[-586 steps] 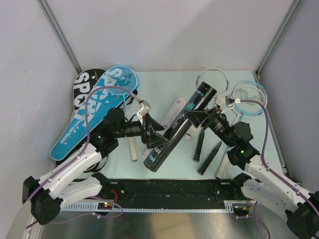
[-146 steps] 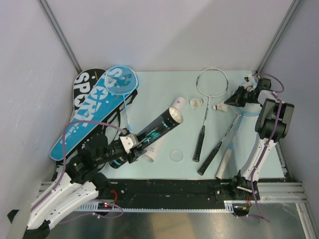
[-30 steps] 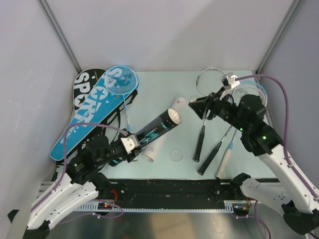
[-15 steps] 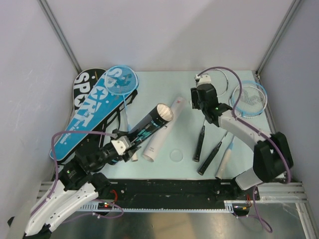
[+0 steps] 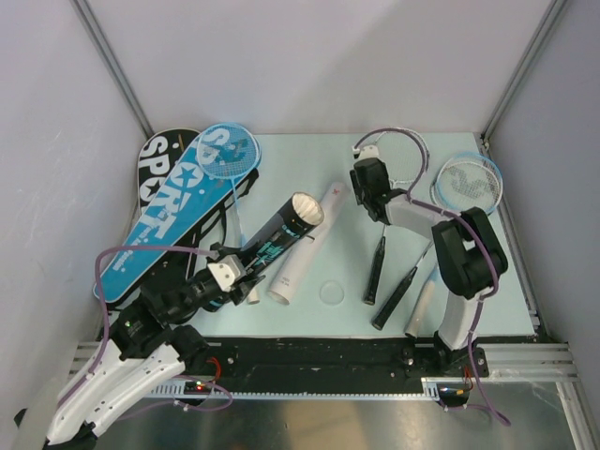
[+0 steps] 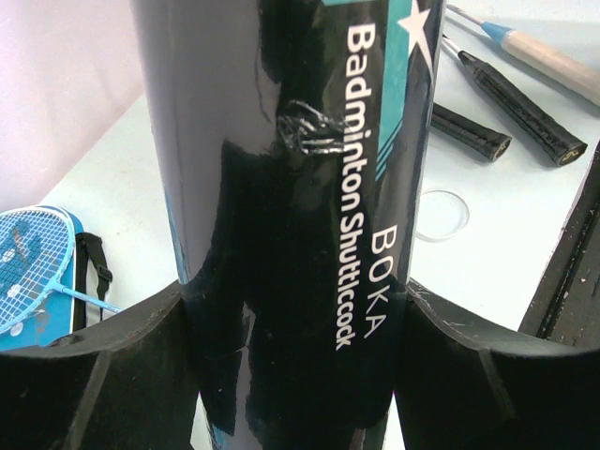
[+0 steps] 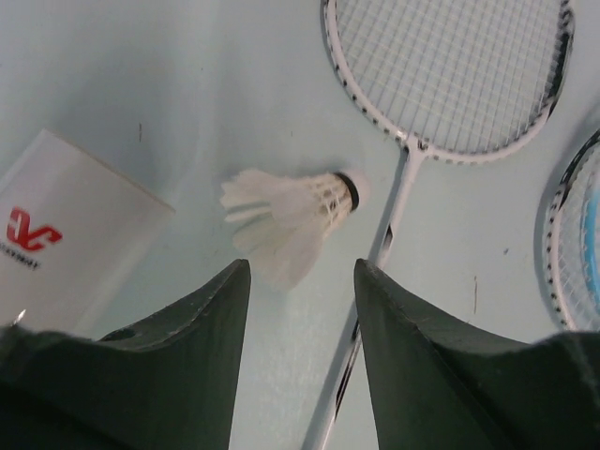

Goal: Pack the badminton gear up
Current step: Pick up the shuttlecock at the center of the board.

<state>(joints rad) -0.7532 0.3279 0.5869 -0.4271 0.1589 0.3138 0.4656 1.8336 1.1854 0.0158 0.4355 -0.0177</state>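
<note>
My left gripper [image 5: 232,275] is shut on the black teal-printed tube [image 5: 281,240] and holds it tilted, its open mouth up and to the right. In the left wrist view the tube [image 6: 281,187] fills the space between my fingers [image 6: 292,300]. My right gripper [image 5: 367,185] is open and low over a white feather shuttlecock [image 7: 295,211]. The shuttlecock lies on the table just ahead of my open right gripper [image 7: 300,272]. The white tube [image 5: 305,248] lies beside the black one. A silver racket [image 7: 450,66] lies right of the shuttlecock.
A blue-rimmed racket [image 5: 467,183] lies at the right. Another blue racket [image 5: 225,150] rests on the blue cover [image 5: 159,225] and black "SPORT" cover [image 5: 155,155] at the left. Racket handles [image 5: 375,267] and a clear round lid [image 5: 331,292] lie in front.
My right arm has folded, bringing its open gripper down over the shuttlecock. My left gripper still holds the black tube, now farther left.
</note>
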